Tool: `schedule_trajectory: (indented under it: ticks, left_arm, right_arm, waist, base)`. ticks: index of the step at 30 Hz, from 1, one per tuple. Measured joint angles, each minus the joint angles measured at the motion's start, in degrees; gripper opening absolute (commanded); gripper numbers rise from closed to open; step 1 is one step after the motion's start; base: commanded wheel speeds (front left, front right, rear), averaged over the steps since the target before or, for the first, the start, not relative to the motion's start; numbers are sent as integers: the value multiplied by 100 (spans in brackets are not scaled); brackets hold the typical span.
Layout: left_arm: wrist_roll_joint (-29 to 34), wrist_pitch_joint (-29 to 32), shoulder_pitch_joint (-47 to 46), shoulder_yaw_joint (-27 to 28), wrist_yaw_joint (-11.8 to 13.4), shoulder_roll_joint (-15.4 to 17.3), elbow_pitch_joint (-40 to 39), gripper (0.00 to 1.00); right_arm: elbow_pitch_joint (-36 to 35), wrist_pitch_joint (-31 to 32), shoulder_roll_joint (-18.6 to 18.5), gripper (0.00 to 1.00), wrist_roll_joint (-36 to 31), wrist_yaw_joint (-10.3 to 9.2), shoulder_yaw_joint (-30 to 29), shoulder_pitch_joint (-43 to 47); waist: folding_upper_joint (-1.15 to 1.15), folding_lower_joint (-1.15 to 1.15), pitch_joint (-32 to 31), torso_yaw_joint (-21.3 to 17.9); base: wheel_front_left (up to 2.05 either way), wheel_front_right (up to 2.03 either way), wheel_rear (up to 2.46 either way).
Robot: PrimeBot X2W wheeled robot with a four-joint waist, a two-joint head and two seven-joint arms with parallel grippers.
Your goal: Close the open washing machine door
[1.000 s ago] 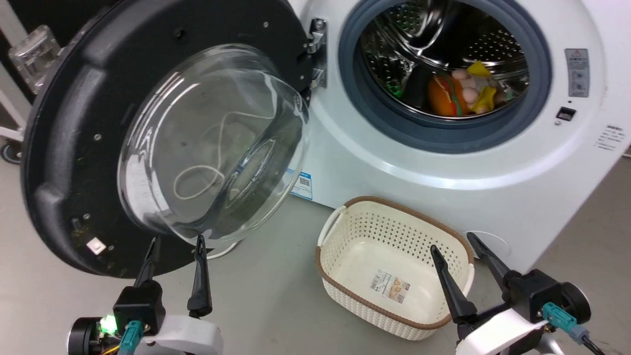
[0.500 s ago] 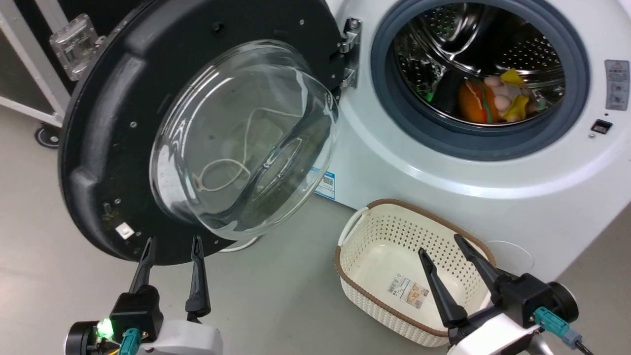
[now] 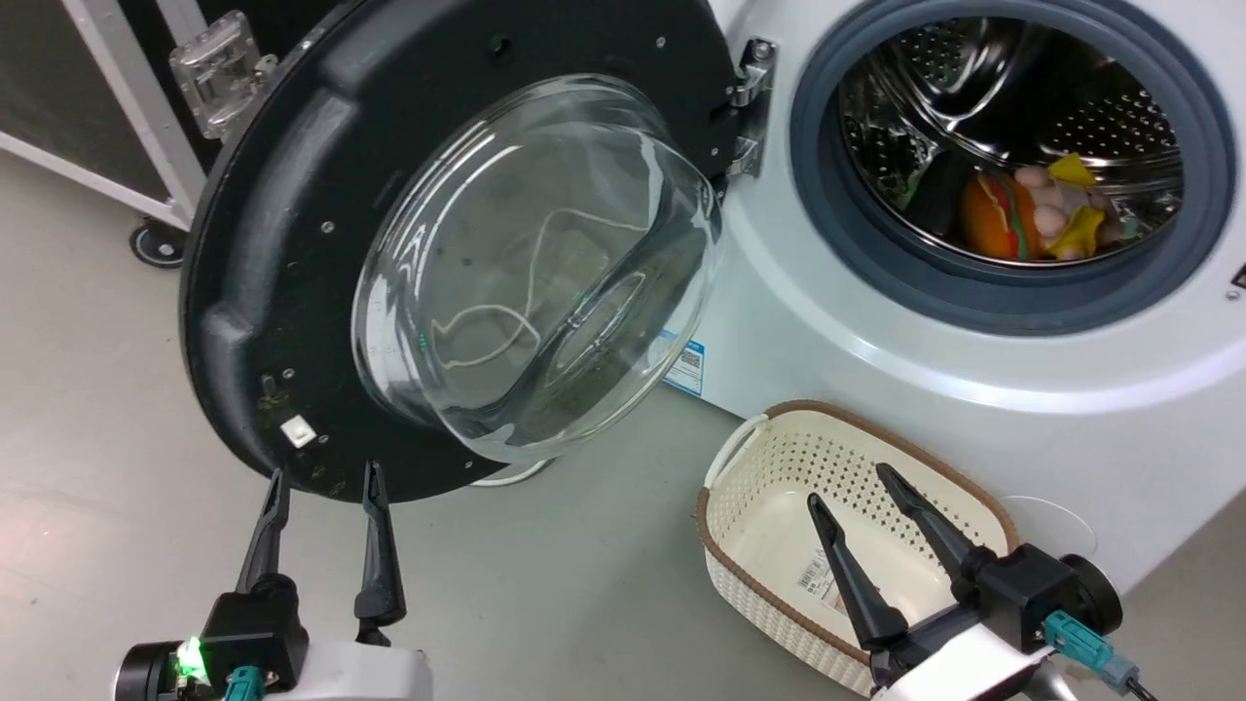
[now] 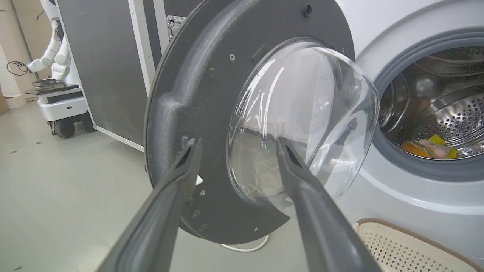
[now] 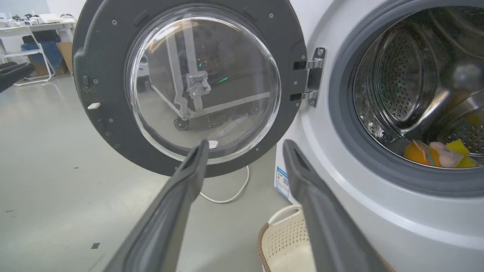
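Note:
The washing machine door [image 3: 292, 243] stands swung wide open to the left, black with a bulging glass bowl [image 3: 535, 263], hung on a metal hinge [image 3: 750, 102]. The white washing machine [image 3: 876, 331] shows its grey-rimmed steel drum [image 3: 1012, 146] with colourful soft toys [image 3: 1032, 214] inside. My left gripper [image 3: 321, 477] is open just below the door's lower rim, apart from it; the left wrist view has the door [image 4: 196, 94] straight ahead between the fingers [image 4: 181, 170]. My right gripper [image 3: 852, 487] is open over the cream basket, holding nothing; its wrist view faces the door [image 5: 102, 75].
A cream perforated basket [image 3: 769, 438] sits on the grey floor against the washer's front. A black flight case with metal edging and castors [image 3: 146, 127] stands behind the door. A white cable [image 5: 227, 194] lies under the door. Another wheeled robot [image 4: 56, 94] stands far left.
The head camera has swung left, shifting the whole scene rightward. Both grippers stay open and have shifted a little left, still below the door and over the basket.

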Motion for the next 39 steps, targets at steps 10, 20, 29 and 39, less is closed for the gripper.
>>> schedule_trajectory:
  ticks: [10, 20, 29, 39]
  left_arm:
    - [-185, -119, 25, 18, -91, -1, -40, 0]
    - [-1166, -120, -773, 682, -711, 426, -177, 0]
    - [-3791, 1686, -2507, 1945, -734, 1005, 666, 0]
    - [-6133, 3709, -3737, 2948, 280, 1178, 2170, 0]
  right_arm:
    - [20, -121, -12, 100, 41, 0, -42, 3]
    - [-182, -241, -14, 100, -35, 0, -399, 226]
    - [-370, -343, -122, 100, -71, 0, -354, 225]
    - [-403, -448, -250, 100, 30, 0, -222, 51]
  waist:
    - [0, 0, 21, 249]
    - [0, 1, 232, 481]
    - [0, 1, 598, 334]
    - [0, 0, 933, 85]
  base:
    - [0, 0, 0]
    - [0, 0, 0]
    - [0, 0, 0]
    - [0, 0, 0]
